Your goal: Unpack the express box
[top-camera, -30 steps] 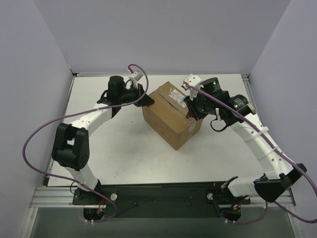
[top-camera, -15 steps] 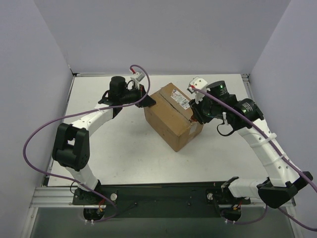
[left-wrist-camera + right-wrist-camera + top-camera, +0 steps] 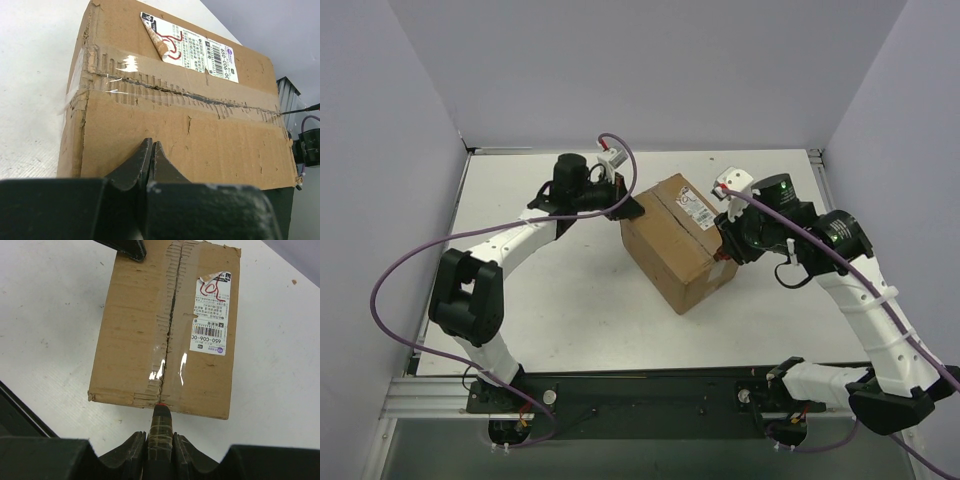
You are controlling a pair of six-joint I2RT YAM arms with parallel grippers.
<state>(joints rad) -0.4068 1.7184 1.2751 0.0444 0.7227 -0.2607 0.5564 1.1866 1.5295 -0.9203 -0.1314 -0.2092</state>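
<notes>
The express box [image 3: 672,240] is a brown cardboard box with a white label [image 3: 698,208]; its top flaps are closed, with clear tape over the centre seam. My left gripper [image 3: 629,208] is shut and empty, its tips [image 3: 151,146] pressed against the box's [image 3: 190,125] far-left side. My right gripper [image 3: 727,243] is at the box's right end, shut [image 3: 160,440] on a dark taped cutting stick [image 3: 161,426]. The stick's red tip touches the near end of the seam on the box [image 3: 135,325]. The seam looks torn along its length.
The box stands on a white table [image 3: 560,300] with grey walls on three sides. A black rail [image 3: 650,392] runs along the near edge. Purple cables [image 3: 410,270] loop from both arms.
The box has slid right and slightly toward the near edge. My left gripper followed it right. My right gripper moved right and nearer, to the box's right end.
</notes>
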